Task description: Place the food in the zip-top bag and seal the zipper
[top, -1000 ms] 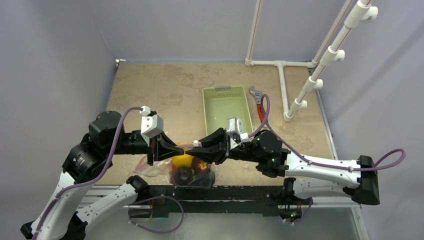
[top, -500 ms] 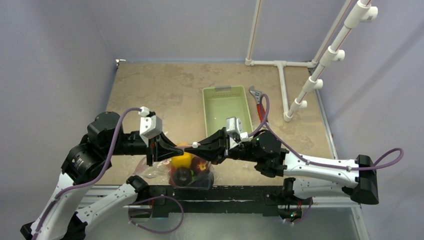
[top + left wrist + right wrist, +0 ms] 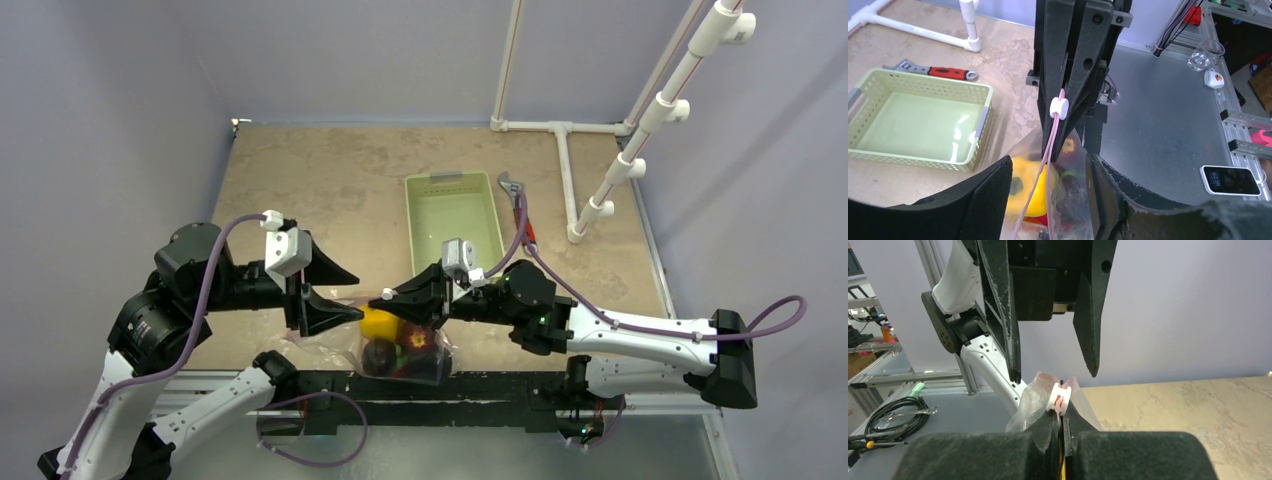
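The zip-top bag hangs by the table's near edge, with the food inside: a yellow pepper, a dark plum and a red piece. My right gripper is shut on the bag's pink zipper, just behind its white slider. My left gripper stands open to the left, its fingers on either side of the bag's end and apart from it. In the right wrist view the left gripper faces the slider with a wide gap.
A light green slotted basket stands behind the bag. A red-handled wrench lies to the basket's right. A white pipe frame occupies the back right corner. A phone lies on the metal bench beyond the table.
My left gripper has let go of the zipper, opened and drawn back slightly to the left. The right gripper has shut on the zipper; the bag sagged a little right.
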`<action>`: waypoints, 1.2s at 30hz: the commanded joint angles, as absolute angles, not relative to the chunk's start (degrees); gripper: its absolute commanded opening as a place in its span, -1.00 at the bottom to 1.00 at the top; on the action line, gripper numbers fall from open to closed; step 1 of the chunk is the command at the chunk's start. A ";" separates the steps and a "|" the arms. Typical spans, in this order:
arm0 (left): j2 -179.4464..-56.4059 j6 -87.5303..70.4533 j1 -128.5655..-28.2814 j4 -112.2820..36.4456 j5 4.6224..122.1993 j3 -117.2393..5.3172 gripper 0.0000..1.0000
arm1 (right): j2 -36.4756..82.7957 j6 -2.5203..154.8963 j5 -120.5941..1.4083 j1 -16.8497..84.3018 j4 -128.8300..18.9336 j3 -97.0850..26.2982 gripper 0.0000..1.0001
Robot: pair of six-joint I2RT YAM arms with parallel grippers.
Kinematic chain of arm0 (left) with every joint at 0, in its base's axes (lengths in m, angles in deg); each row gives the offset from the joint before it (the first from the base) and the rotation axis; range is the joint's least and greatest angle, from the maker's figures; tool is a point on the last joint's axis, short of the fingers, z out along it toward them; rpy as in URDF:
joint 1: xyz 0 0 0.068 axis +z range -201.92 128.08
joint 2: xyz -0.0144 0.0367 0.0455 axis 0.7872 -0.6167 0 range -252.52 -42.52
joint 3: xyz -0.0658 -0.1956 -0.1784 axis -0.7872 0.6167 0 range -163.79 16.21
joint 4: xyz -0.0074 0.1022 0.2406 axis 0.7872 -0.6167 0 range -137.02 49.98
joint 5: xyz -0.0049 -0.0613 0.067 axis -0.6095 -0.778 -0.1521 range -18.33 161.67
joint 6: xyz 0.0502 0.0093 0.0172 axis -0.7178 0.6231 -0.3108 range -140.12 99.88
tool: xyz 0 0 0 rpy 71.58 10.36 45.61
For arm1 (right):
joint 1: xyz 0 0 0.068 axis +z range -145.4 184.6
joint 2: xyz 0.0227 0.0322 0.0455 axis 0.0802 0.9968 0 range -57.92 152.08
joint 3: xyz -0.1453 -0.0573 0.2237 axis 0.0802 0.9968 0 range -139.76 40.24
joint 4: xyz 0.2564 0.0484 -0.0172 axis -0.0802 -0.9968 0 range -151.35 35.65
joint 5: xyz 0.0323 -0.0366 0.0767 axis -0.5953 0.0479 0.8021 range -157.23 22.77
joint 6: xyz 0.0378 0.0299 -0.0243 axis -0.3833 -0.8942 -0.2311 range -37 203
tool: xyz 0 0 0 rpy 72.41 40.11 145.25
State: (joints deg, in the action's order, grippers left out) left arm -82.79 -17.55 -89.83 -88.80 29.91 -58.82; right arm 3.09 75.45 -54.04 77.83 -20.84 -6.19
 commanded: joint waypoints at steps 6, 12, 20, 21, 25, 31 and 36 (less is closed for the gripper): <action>-85.29 -14.42 -89.76 -79.20 25.18 -58.45 0.12 | 2.78 76.32 -53.87 77.99 -19.70 -6.05 -1.00; -87.07 -13.01 -89.79 -75.21 22.22 -56.17 0.07 | 3.05 76.73 -53.43 77.99 -20.34 -6.09 -1.00; -87.57 -13.49 -89.83 -75.42 19.55 -55.03 -0.08 | 3.16 77.19 -53.42 77.99 -20.34 -6.28 -1.00; -87.54 -13.60 -89.82 -75.61 19.35 -54.91 -0.12 | 3.16 77.24 -53.43 78.04 -20.42 -6.36 -1.00; -87.64 -13.85 -89.78 -75.95 18.54 -54.24 -0.26 | 3.16 77.29 -53.59 77.99 -20.52 -6.52 -1.00; -88.05 -13.90 -89.82 -75.88 17.90 -53.13 -0.34 | 2.74 77.07 -54.00 78.04 -20.44 -6.47 -1.00; -88.40 -13.93 -89.78 -75.24 17.30 -52.55 -0.37 | 2.72 76.77 -53.88 78.01 -20.25 -6.43 -1.00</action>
State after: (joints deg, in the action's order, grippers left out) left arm -88.17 -13.70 -89.83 -77.69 19.31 -53.05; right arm 3.64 76.59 -54.04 77.83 -23.98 -5.39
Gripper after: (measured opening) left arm 0.326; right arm 0.008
